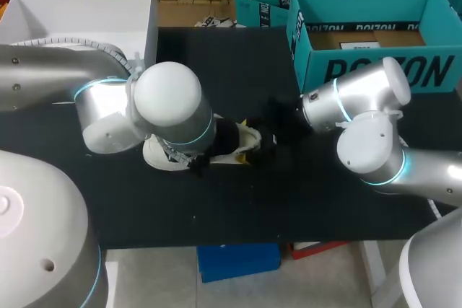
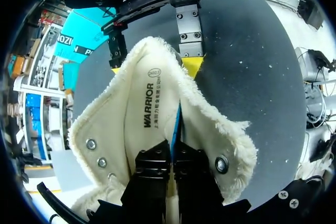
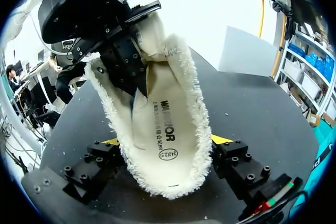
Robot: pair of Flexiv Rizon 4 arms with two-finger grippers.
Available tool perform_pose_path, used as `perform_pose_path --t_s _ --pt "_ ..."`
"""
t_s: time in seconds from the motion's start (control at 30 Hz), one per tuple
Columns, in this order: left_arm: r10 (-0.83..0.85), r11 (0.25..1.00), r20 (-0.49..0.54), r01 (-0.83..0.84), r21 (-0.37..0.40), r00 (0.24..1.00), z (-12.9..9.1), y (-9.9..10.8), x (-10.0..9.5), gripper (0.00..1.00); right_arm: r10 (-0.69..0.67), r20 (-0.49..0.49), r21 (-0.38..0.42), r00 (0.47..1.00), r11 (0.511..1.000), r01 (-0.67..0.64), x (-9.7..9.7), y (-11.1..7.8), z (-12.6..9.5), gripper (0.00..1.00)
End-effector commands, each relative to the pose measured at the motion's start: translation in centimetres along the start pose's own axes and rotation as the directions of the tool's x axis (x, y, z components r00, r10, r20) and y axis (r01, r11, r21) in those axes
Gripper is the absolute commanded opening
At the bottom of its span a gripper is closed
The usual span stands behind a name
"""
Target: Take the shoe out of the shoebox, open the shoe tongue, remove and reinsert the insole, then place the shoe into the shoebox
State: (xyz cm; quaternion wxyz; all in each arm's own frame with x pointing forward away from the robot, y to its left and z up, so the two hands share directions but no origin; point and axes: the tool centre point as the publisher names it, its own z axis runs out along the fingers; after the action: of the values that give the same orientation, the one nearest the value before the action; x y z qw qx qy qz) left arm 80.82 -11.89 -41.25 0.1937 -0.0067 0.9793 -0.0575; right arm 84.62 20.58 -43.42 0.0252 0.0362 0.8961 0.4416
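Note:
A cream shoe [image 2: 105, 129] with fleecy lining lies on the black table [image 1: 238, 207], half hidden under my left arm [image 1: 170, 106] in the head view. Its printed insole [image 2: 149, 103] lies inside the shoe, blue edge showing. My left gripper [image 2: 173, 153] is shut on that edge. Around the far end of the shoe [image 3: 178, 177] sits my right gripper [image 3: 165, 145], its yellow fingertips [image 3: 220, 139] pressing both sides. In the head view my right gripper [image 1: 278, 131] meets the shoe [image 1: 245, 142] from the right. The teal shoebox [image 1: 375, 70] stands at the back right.
A white box [image 1: 79, 16] stands at the back left corner. A second teal box [image 1: 271, 1] sits behind the shoebox. Bare black table lies in front of the shoe.

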Motion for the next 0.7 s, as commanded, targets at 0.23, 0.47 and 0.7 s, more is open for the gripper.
perform_pose_path --t_s 0.23,0.47,0.7 --pt "-0.019 1.000 0.003 0.019 0.001 1.000 -0.8 0.7 -0.3 0.00 0.004 0.005 0.001 1.000 1.000 -0.004 -0.5 -0.1 0.4 0.00" --pt "-0.041 0.999 0.009 0.041 0.006 0.999 -1.3 1.4 -1.5 0.00 0.004 0.005 0.001 1.000 1.000 -0.004 -0.5 -0.1 0.4 0.00" --pt "-0.059 0.998 0.012 0.059 0.020 0.998 -1.8 1.6 -2.1 0.00 0.004 0.005 0.001 1.000 1.000 -0.004 -0.5 -0.1 0.4 0.00"
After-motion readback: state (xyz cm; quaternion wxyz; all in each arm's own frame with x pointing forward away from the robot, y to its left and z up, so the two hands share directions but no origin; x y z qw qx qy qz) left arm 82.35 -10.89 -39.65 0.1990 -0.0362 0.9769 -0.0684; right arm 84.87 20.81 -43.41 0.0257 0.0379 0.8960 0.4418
